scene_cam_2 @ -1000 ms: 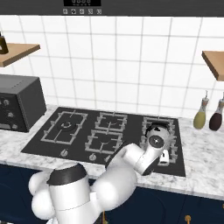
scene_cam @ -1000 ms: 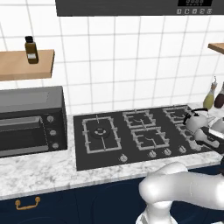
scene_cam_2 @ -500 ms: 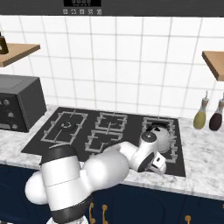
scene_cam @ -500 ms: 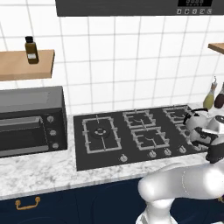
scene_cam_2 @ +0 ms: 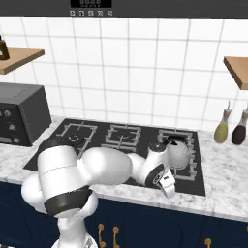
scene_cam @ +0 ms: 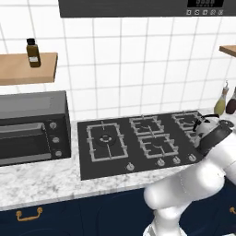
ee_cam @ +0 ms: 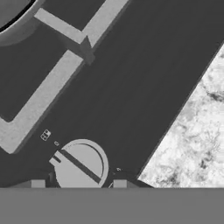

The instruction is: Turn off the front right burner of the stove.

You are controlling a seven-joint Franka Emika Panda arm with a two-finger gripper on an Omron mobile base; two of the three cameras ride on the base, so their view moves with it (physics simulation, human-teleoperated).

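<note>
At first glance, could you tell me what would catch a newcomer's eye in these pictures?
The big white arm folds low across the counter's front, its gripper close over a small silver knob near the front edge of the black stove. A kettle sits on the stove's right-hand grates, and a dark countertop oven stands to the left.

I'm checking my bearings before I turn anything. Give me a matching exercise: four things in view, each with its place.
Things:
1. kettle
2. countertop oven
3. brown bottle
4. silver knob

Places:
A. on the wooden shelf at the left
B. right in front of the claw, on the glass near the stove's front edge
C. on the right end of the stove
D. on the counter, left of the stove

Pairs: 1-C, 2-D, 3-A, 4-B
</note>
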